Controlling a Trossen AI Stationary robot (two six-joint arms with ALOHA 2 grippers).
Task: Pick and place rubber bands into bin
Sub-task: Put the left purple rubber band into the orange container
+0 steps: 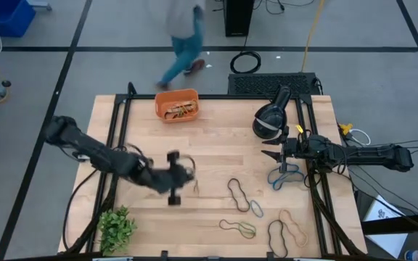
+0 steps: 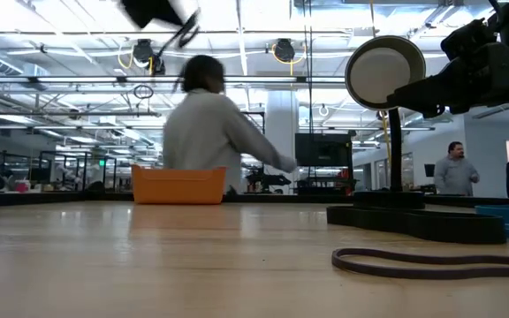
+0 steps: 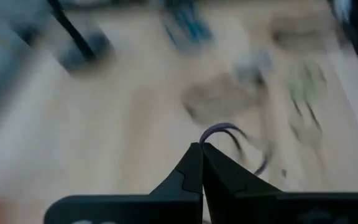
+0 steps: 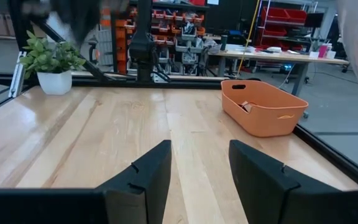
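wooden table (image 1: 216,145) spanning the high view, framed by dark rails. behind its far edge, a person (image 1: 183,32) in a grey top and blue trousers, blurred, also showing beyond the orange bin in the low view. left arm reaching in from the table's left edge toward the middle; right arm lying in from the right edge. black round-headed stand (image 1: 271,119) on the far right part of the table, just beside the right gripper, its base close in front of the low camera. small potted plant (image 1: 116,228) at the near left corner. black keyboard-like mat (image 1: 271,83) beyond the far edge, right of the bin.

orange bin (image 1: 177,105) at the far edge, left of centre, a few tan and orange bands lying inside; well apart from both grippers. open wood between it and the left gripper.

left gripper (image 1: 174,177) near the table's middle, fingers pressed together on a dark rubber band (image 3: 229,134) looping out from the tips in the left wrist view. right gripper (image 1: 273,154) over the right part of the table, fingers spread apart with nothing between them, blue band (image 1: 285,175) just beside it.

loose rubber bands (image 1: 239,194) scattered on the near right part of the table: black, tan, green and orange loops, all well apart from the bin.
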